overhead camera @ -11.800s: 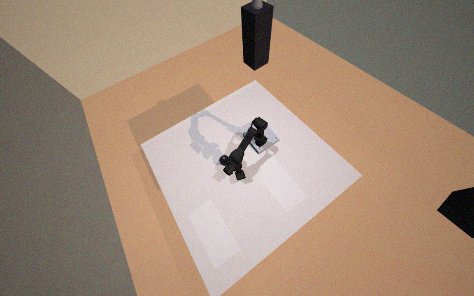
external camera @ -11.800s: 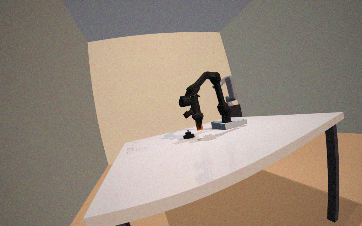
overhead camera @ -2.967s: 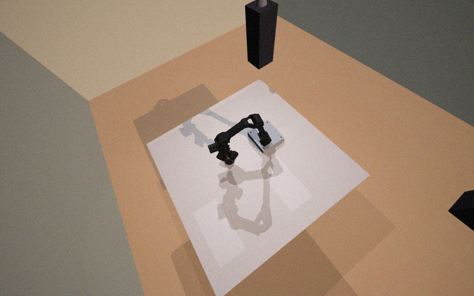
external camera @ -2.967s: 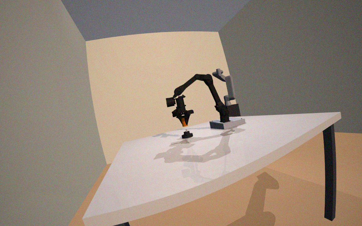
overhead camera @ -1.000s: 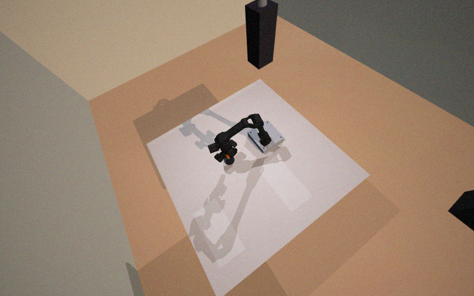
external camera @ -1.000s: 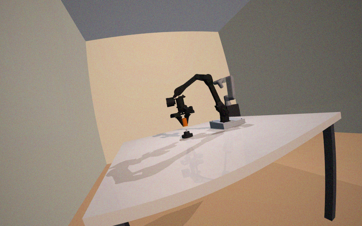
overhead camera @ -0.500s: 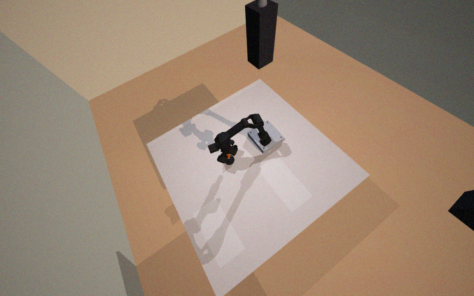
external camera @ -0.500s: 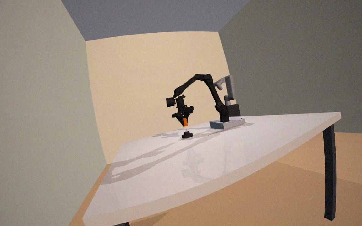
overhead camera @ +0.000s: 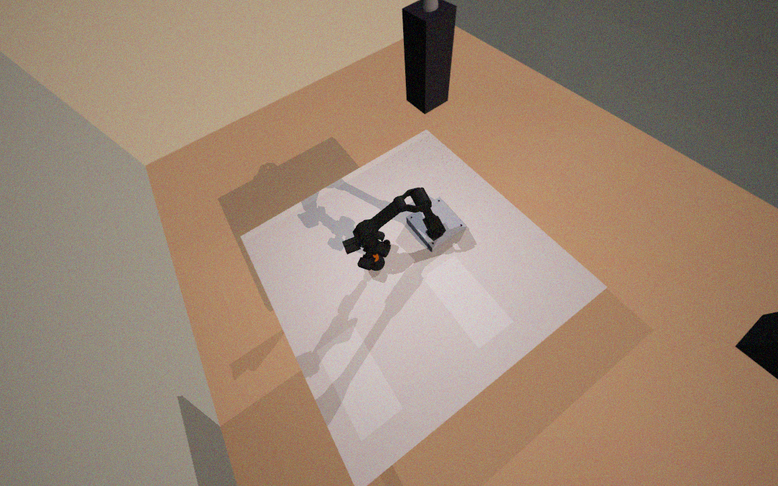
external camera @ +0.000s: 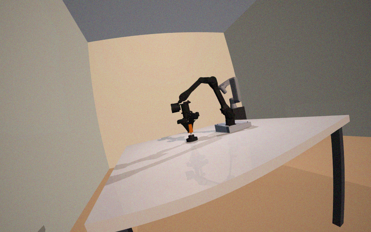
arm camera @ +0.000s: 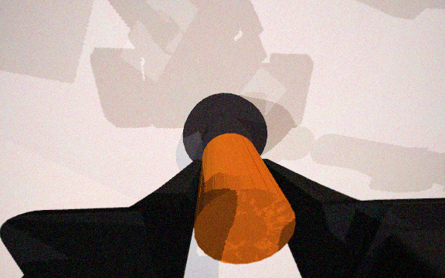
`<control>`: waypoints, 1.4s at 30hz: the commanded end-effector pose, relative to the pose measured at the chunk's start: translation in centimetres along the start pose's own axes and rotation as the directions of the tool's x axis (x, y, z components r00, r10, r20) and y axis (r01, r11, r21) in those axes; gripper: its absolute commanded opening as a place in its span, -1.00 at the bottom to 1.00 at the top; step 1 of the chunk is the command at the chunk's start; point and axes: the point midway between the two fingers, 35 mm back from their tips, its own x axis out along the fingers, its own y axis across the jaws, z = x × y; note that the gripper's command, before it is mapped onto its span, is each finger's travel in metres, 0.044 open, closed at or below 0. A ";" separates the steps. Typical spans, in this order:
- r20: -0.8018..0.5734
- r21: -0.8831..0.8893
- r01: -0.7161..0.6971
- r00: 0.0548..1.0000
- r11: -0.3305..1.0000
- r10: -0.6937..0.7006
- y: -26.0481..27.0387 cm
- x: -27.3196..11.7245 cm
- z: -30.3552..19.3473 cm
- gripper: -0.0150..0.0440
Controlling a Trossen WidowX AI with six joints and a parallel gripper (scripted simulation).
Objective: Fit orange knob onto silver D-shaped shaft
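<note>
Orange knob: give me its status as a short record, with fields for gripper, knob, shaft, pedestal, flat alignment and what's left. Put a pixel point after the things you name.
gripper: black parallel-jaw gripper [overhead camera: 373, 256] [external camera: 190, 129] [arm camera: 231, 164], shut on the knob
knob: orange cylindrical knob [external camera: 190, 128] [arm camera: 242, 228], roughly upright, above the pedestal
shaft: thin silver shaft [external camera: 191, 133], a short length showing below the knob
pedestal: round black pedestal [external camera: 191, 139] [arm camera: 224, 112], on the white table [overhead camera: 470, 289] [external camera: 224, 161]
contact, knob on shaft: cannot tell
flat alignment: cannot tell, hole hidden
left: seat the knob fully, release
</note>
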 end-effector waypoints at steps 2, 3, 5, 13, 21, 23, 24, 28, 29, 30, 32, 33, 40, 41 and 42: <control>-0.001 -0.003 -0.002 1.000 1.000 0.002 0.0 0.2 0.0 -0.49; -0.001 -0.001 -0.002 1.000 1.000 0.002 0.0 0.1 0.0 -0.49; -0.001 0.000 -0.002 1.000 1.000 0.002 0.0 0.0 0.0 -0.49; -0.001 0.000 -0.002 1.000 1.000 0.002 0.0 0.3 0.1 -0.49; -0.001 0.000 -0.002 1.000 1.000 0.002 0.0 0.4 0.0 -0.49; -0.001 0.000 -0.002 1.000 1.000 0.002 0.0 0.5 0.0 -0.49; -0.001 0.000 -0.002 1.000 1.000 0.002 0.0 0.5 0.0 -0.49; -0.001 0.000 -0.002 1.000 1.000 0.002 0.0 0.6 0.0 -0.49; -0.001 0.000 -0.002 1.000 1.000 0.002 0.0 0.6 0.0 -0.49; -0.001 0.000 -0.002 1.000 1.000 0.002 0.0 0.6 0.0 -0.49; -0.001 -0.001 -0.002 1.000 1.000 0.002 0.0 0.6 0.0 -0.49; -0.001 -0.002 -0.002 1.000 1.000 0.002 0.0 0.6 0.0 -0.49; -0.001 -0.002 -0.002 1.000 1.000 0.002 0.0 0.6 0.0 -0.49; -0.001 -0.002 -0.002 1.000 1.000 0.002 0.0 0.6 0.0 -0.49; -0.001 -0.002 -0.002 1.000 1.000 0.002 0.0 0.6 0.0 -0.49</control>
